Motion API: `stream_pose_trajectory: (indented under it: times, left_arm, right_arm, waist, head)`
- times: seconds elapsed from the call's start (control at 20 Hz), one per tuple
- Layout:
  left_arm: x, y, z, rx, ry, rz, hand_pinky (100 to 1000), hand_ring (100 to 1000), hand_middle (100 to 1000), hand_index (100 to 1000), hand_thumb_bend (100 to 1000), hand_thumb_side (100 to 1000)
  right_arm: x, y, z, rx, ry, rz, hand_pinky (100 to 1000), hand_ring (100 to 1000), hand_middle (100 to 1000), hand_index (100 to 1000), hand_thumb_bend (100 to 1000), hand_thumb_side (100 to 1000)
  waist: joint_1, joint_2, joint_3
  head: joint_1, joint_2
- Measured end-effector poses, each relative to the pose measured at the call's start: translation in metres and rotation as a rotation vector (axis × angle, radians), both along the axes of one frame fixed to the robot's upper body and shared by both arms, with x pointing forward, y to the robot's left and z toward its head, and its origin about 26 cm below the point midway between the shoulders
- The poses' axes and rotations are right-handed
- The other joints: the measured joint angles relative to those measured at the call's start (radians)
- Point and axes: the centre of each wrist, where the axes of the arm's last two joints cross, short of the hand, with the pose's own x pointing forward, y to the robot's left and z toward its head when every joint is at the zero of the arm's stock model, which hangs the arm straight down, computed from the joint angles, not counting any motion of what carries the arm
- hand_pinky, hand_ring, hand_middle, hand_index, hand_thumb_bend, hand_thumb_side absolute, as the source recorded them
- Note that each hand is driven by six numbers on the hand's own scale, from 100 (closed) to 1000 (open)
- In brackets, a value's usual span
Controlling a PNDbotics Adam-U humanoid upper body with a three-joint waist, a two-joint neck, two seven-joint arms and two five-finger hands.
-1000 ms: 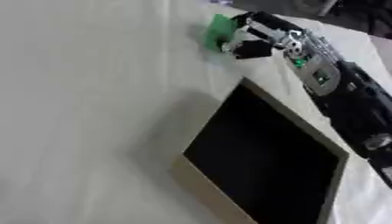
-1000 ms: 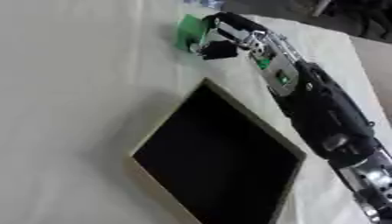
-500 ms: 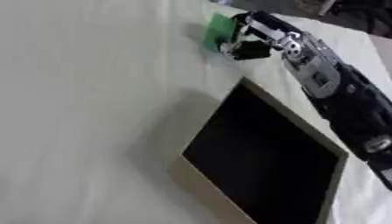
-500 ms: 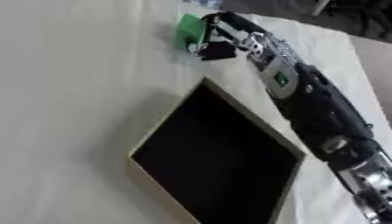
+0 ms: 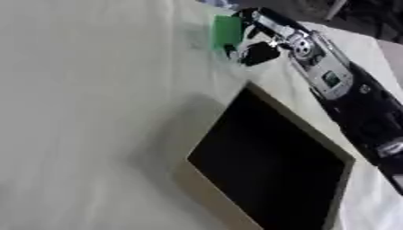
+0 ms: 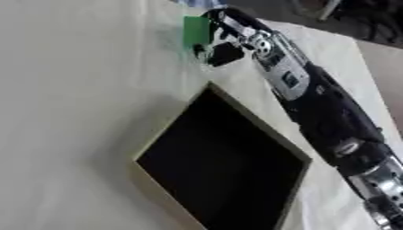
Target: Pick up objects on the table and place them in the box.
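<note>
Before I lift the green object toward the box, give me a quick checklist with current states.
1. Right hand at the green object: ok, fingers curled beside it.
2. Object actually held: cannot tell, contact is hidden and blurred.
3. Object off the table: cannot tell.
4. Box open, dark inside, nothing seen in it: ok.
5. Path from object to box: ok, only bare cloth between.
6. Left hand out of the way: ok, it is not in view.
</note>
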Motion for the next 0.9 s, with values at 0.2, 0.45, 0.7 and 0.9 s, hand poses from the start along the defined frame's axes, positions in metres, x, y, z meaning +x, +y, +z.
stream_pose_trajectory:
  times: [0.2, 0.45, 0.7, 0.9]
  left_arm:
    - [0.000, 0.001, 0.000, -0.002, 0.005, 0.006, 573, 578, 550, 731, 100, 738]
    - [-0.001, 0.002, -0.002, -0.003, 0.015, 0.010, 574, 580, 552, 733, 100, 735]
    - [-0.002, 0.005, -0.004, -0.004, 0.023, 0.021, 578, 583, 556, 734, 100, 730]
    - [-0.002, 0.007, -0.003, 0.007, 0.026, 0.027, 580, 586, 558, 735, 100, 729]
  right_arm:
    - [-0.004, 0.002, 0.001, 0.020, 0.001, 0.017, 723, 812, 483, 686, 100, 124]
    - [-0.012, 0.004, 0.005, 0.028, -0.003, 0.033, 689, 789, 472, 677, 100, 100]
    - [-0.024, 0.005, 0.010, 0.033, -0.013, 0.052, 672, 779, 468, 675, 100, 100]
    - [-0.040, 0.004, 0.010, 0.015, -0.020, 0.082, 649, 768, 462, 669, 100, 100]
  waist:
    - [0.000, -0.023, 0.000]
    - [0.000, -0.065, 0.000]
    - [0.000, -0.109, -0.006]
    - [0.000, -0.150, -0.017]
  head:
    - [0.004, 0.002]
    - [0.015, 0.019]
    - [0.034, 0.039]
    - [0.054, 0.063]
